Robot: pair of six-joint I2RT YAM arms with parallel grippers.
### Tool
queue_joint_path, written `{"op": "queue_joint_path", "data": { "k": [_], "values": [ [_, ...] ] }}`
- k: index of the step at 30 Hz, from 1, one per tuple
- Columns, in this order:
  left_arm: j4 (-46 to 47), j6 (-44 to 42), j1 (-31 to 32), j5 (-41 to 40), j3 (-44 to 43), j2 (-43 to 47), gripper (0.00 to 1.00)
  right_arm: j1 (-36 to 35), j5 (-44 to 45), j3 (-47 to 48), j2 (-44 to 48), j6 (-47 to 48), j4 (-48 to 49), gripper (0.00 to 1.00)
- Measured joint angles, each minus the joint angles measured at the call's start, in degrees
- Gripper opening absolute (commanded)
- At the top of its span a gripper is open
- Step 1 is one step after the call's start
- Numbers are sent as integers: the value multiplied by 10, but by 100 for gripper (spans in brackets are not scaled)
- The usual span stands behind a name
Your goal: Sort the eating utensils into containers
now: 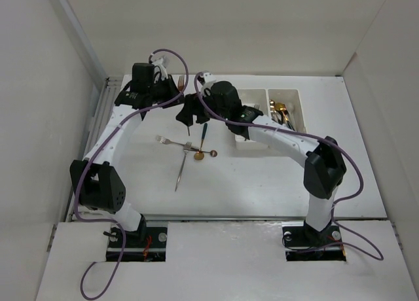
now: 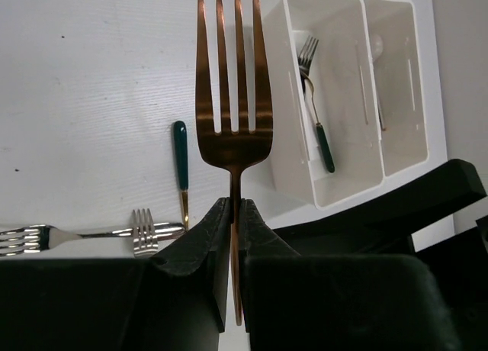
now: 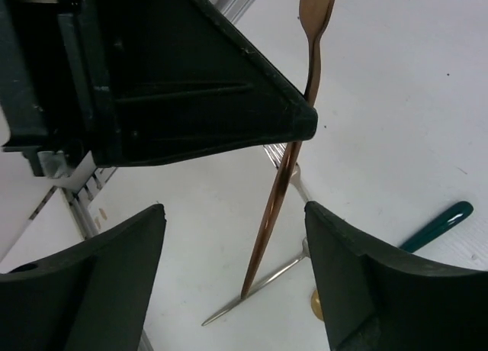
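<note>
My left gripper (image 2: 236, 210) is shut on the neck of a copper fork (image 2: 232, 99), which it holds above the table with its tines pointing away. In the top view the fork's tines (image 1: 181, 85) show at the back centre. My right gripper (image 3: 232, 210) is open, and the fork's handle (image 3: 286, 191) hangs between its fingers without touching them. The two white bins (image 2: 328, 187) stand to the right. The left bin holds a silver fork (image 2: 307, 53) and a green-handled utensil (image 2: 324, 145). The right bin (image 1: 294, 95) holds gold utensils (image 1: 281, 111).
On the table below the grippers lie a green-handled utensil (image 1: 204, 134), a gold spoon bowl (image 1: 200, 156), a short silver fork (image 1: 163, 141) and a long silver utensil (image 1: 179, 173). White walls enclose the table at the left, back and right.
</note>
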State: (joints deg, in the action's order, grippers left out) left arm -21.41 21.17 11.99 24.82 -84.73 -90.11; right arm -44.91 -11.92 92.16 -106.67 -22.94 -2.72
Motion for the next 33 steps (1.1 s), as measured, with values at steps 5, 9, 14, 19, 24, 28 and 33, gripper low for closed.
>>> {"op": "queue_joint_path", "data": {
  "k": [5,9,14,19,24,28,33],
  "values": [
    [2,10,0,18,0,1,0,0,10,1,-11,-6,4,60],
    [6,19,0,36,4,1,0,0,14,5,-33,-9,6,32],
    [11,25,-3,43,20,10,0,8,22,8,-48,-17,-3,0],
    [14,14,-3,36,27,16,78,17,39,5,-45,-19,-2,0],
    [6,-3,0,-36,28,20,89,90,76,-59,10,-10,-14,0],
    [3,-17,-3,-103,52,27,89,179,140,-68,25,24,-61,0],
    [-7,-16,-19,-140,97,28,88,228,215,-66,-2,66,-131,0]
  ]
}}
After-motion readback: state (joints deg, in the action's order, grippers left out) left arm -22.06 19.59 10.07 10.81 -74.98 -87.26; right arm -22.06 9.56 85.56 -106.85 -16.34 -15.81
